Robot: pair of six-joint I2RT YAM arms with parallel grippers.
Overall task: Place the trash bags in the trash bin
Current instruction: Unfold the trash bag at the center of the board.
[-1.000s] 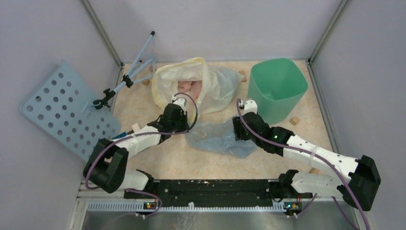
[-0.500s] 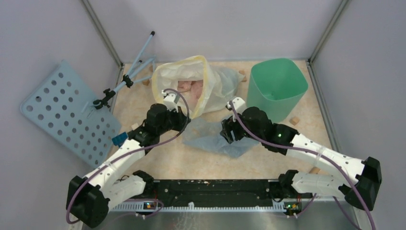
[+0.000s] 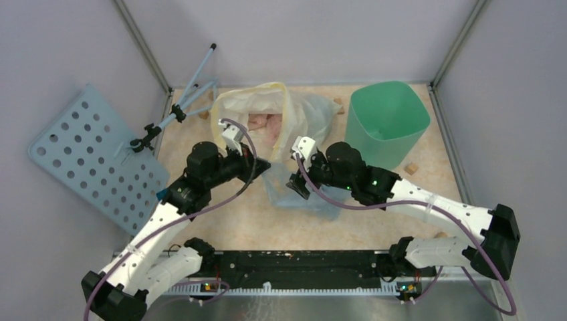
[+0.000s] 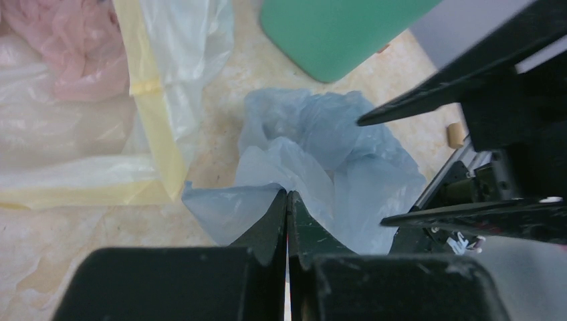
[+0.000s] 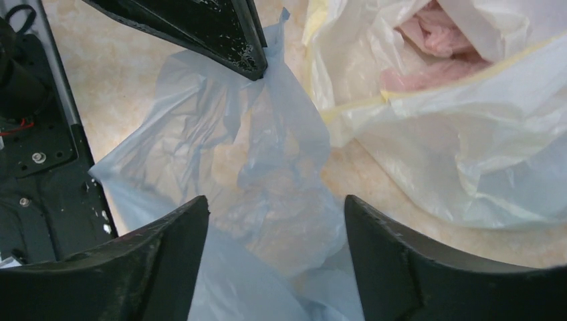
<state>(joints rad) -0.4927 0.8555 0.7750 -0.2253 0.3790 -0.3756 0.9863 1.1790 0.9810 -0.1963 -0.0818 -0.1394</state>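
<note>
Left gripper: we find the left gripper (image 3: 259, 167) (image 4: 287, 195) clenched, its jaws pressed together on a corner of the blue bag (image 3: 319, 202) (image 4: 321, 134) (image 5: 254, 147). The right wrist view confirms the pinch at the bag's upper edge.

Right gripper: we find the right gripper (image 3: 295, 186) (image 5: 274, 207) released, jaws spread wide and poised directly over the crumpled middle of the blue bag. We cannot tell whether its fingers (image 5: 167, 247) touch the plastic.

Blue bag: it lies crumpled on the bench (image 3: 234, 221) near the middle, outside the bin (image 3: 388, 120) (image 4: 327, 30). Its pinched corner is drawn up toward the left gripper; the rest rests on the surface between the two grippers.

Bin: it stands upright in the far right corner of the bench, mouth open. We see nothing inside it from above. It stands apart from the blue bag.

White bag: a white bag with a yellow rim (image 3: 267, 110) (image 4: 154, 100) (image 5: 468, 120) lies at the middle of the far edge, its mouth gaping, with pink plastic (image 3: 264, 122) (image 4: 73, 53) (image 5: 434, 47) inside. It lies just beside the far side of the blue bag.

Board: a pale-blue board with round holes (image 3: 87, 154) leans beyond the left edge of the bench.

Loose item: a small tan block (image 3: 410, 168) lies near the right edge, just beside the bin's base.
</note>
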